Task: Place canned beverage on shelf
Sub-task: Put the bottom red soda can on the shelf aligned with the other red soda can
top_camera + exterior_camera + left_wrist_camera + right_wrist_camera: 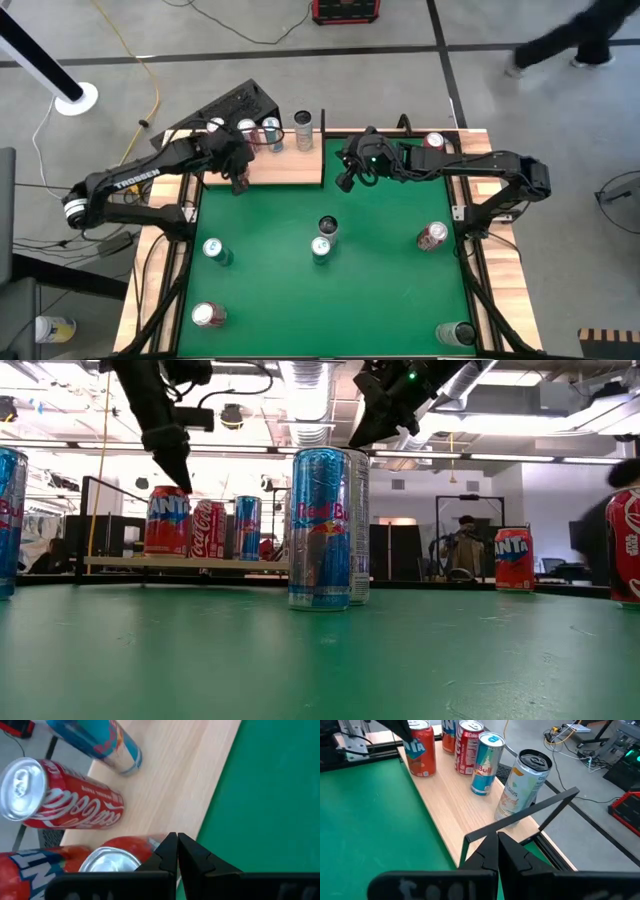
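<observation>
Locate the shelf (285, 168) at the far edge of the green table (330, 300), left of centre. It is a pale-wood board lying flat, with a thin dark upright bracket (520, 817) at its right end.

Check the cans standing upright on the shelf. The right wrist view shows an orange Fanta can (421, 749) at the left end, next to it a red Coca-Cola can (468, 747), then a blue Red Bull can (486, 764), then a pale can with an orange pattern (524, 785) nearest the bracket. A further can stands behind the Fanta and Coca-Cola cans; its label reads Fanta.

Note the left gripper (176, 851). Its fingers are pressed together and grasp nothing. It hangs just above the Fanta can at the left end of the shelf, near the shelf's front edge.

Note the right gripper (497, 851). Its fingers are also clenched together, with nothing between them. It hovers above the table just right of the bracket, well clear of the surface.

Observe the cans on the green felt. 2 slim cans (323, 240) stand close together at centre; in the low view the nearer one reads Red Bull (319, 527). Other cans stand apart near the table's left, right and front edges.
</observation>
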Controlling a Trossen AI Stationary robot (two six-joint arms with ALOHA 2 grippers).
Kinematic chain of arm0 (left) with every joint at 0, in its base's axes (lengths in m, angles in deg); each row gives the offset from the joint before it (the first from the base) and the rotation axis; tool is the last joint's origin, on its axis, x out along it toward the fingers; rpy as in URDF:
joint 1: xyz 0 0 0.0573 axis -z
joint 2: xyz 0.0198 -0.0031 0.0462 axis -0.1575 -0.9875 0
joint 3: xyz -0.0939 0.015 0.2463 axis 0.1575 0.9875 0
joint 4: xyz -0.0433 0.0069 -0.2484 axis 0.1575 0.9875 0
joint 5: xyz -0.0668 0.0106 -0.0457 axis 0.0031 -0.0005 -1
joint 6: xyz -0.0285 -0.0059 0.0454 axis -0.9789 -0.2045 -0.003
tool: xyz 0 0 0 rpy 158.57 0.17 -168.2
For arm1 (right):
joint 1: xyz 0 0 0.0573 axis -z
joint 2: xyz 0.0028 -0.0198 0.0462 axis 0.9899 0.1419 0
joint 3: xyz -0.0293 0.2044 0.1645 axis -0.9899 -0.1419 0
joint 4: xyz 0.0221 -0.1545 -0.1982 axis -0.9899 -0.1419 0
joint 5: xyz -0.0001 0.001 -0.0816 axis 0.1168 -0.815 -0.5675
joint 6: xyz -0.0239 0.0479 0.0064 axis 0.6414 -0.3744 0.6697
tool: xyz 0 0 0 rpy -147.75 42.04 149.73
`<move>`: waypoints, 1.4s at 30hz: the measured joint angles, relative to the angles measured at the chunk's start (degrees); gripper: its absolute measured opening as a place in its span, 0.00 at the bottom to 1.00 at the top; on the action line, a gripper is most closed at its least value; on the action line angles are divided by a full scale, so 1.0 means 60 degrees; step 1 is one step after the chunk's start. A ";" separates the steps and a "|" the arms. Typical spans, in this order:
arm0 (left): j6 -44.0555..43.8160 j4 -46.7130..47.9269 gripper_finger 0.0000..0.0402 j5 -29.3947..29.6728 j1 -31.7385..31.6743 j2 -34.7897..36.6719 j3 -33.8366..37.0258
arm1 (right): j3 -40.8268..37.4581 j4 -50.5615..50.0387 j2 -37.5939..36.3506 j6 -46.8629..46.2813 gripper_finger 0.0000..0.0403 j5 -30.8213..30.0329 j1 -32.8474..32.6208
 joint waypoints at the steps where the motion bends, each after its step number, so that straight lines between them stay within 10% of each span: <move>1: 0.0006 -0.0172 0.00 0.0026 0.0000 -0.0081 0.0043 | 0.0000 0.0030 0.0000 -0.0009 0.06 0.0082 -0.0004; 42: -0.0344 0.0398 0.00 0.3069 0.0032 -0.0631 0.0054 | -0.0004 0.0238 0.0001 -0.0108 0.06 0.0253 -0.0264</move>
